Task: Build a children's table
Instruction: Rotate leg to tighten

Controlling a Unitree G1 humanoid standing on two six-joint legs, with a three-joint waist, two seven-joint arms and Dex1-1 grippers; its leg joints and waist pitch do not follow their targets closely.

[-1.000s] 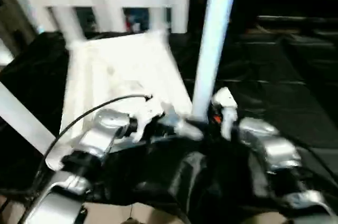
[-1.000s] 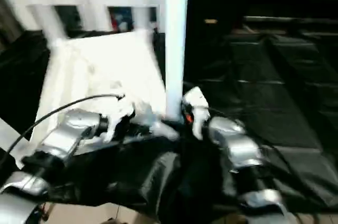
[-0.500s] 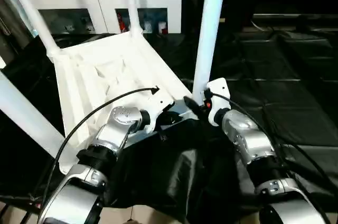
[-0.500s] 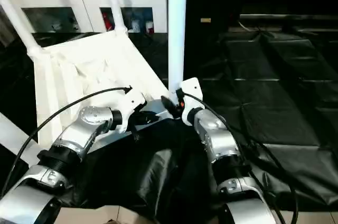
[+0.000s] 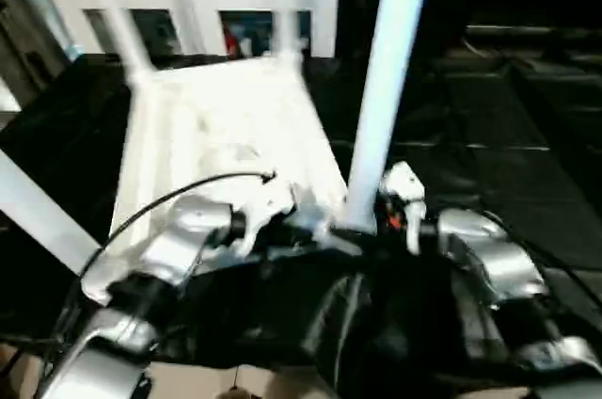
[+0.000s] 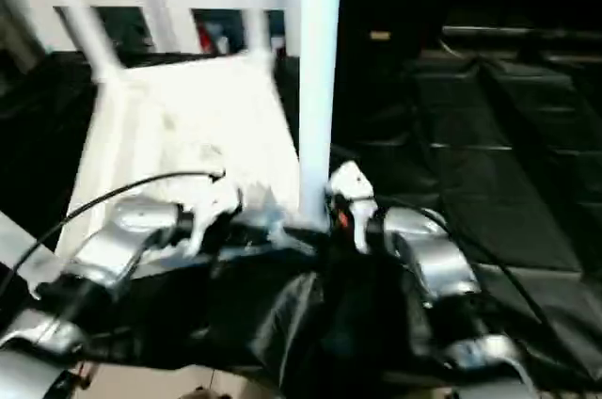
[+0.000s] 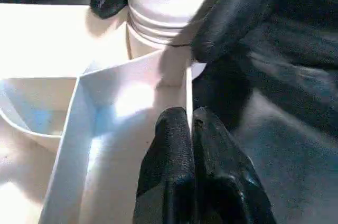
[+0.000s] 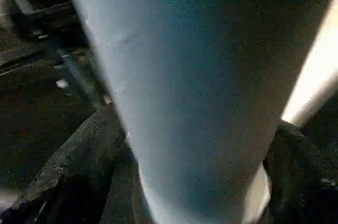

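The table (image 5: 226, 126) lies upside down at centre left on a black-covered surface (image 5: 527, 135), legs up. The left gripper (image 7: 189, 123) has its fingers pinched shut on a rib near a corner socket. The right gripper (image 8: 185, 182) has its fingers spread around the near leg (image 5: 386, 79).

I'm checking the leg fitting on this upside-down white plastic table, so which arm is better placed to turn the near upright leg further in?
Right. The right gripper straddles the base of the white tubular leg, while the left gripper is shut on the tabletop's rib.
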